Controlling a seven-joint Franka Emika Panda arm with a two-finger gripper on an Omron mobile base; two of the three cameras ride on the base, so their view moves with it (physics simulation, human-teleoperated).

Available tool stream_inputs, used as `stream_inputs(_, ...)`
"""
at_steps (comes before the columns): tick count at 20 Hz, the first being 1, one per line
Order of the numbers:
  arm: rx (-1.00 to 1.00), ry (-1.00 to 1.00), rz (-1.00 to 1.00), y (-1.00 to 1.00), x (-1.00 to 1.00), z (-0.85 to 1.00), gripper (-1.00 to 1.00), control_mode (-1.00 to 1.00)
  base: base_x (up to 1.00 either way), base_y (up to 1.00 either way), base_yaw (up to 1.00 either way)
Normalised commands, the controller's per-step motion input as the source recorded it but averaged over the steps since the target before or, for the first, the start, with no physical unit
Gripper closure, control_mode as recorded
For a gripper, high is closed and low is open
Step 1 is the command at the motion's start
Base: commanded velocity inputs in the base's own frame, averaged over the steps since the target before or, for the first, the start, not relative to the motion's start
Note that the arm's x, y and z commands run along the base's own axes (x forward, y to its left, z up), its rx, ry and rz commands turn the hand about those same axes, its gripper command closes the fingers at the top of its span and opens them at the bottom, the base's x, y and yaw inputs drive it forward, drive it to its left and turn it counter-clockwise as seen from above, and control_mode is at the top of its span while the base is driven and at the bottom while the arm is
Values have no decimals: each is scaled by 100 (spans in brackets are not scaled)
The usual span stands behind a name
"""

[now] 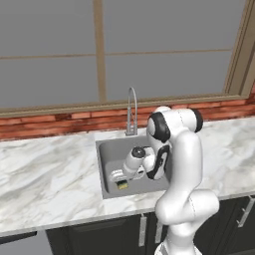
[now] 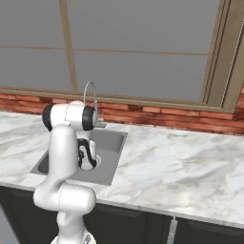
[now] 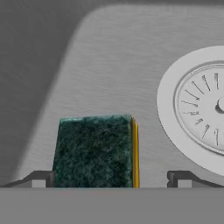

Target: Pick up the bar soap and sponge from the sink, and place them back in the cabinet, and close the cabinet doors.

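The sponge (image 3: 94, 151) lies on the sink floor (image 3: 122, 57) with its dark green scrub face up and a yellow edge along one side. My gripper (image 3: 111, 180) is open and low over it, with the sponge between the fingers. One fingertip (image 3: 39, 179) is right at the sponge's edge; the other stands off with a gap. From the left base view the gripper (image 1: 117, 178) is down inside the sink (image 1: 105, 149), just above the sponge (image 1: 122, 186). The bar soap is out of view; the cabinet and its doors are in view below the counter.
A round white drain (image 3: 205, 105) sits beside the sponge. The chrome faucet (image 1: 132, 112) rises at the basin's back edge. White marble counter (image 1: 45, 174) surrounds the sink (image 2: 112, 138), with a brick strip and a window behind.
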Motion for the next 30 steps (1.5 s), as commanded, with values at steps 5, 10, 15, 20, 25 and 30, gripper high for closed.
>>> stream_inputs(5,0,0,0,39,6,-36,-100,-100,0,0,0)
stream_inputs(10,-2,0,0,41,0,-36,-100,-100,0,0,0)
stream_inputs(15,-6,0,0,39,0,-32,100,-100,0,0,0)
stream_inputs(20,0,0,0,5,0,-1,100,-100,0,0,0)
stream_inputs(25,-7,-14,1,0,-7,4,100,-100,0,0,0)
stream_inputs(30,-17,-20,0,1,-21,30,100,-100,0,0,0)
